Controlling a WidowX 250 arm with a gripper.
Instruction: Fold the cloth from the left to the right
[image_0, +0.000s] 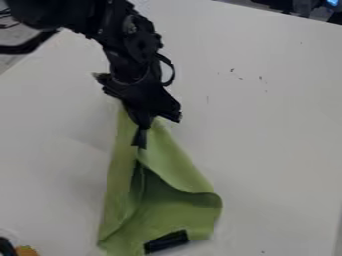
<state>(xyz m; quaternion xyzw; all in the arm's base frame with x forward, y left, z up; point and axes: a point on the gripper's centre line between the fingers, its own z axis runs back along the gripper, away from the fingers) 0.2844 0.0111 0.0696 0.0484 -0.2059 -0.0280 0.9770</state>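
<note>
Gripper (139, 138): black; fingers drawn together on the gathered upper end of the cloth (163, 217).
Position of cloth: on the desk (280, 150), spreading from the gripper towards 6 o'clock.
Slip risk: the pinch takes in a small, bunched area; a pull towards 3 o'clock could let the fabric escape.
Drag risk: the lower part is held by nothing but its own light weight, so a low sweep might slide the whole piece instead of folding it.
Crease risk: the central hollow could collapse into a slanting ridge, leaving the left edge short of the right.
Fabric: matt, light green, apparently soft and thin; drapes in long folds, darker within the hollow.
Outline: tall, uneven triangle; apex at 12 o'clock, rounded bulge at 4 o'clock.
Black patch (165, 241): dark, roughly rectangular, tilted, at the cloth's 6 o'clock edge.
Desk surface: pale and smooth, with dark specks (260, 78) towards 1 o'clock.
Orange item (27, 251): at the view's 7 o'clock edge; identity uncertain.
</note>
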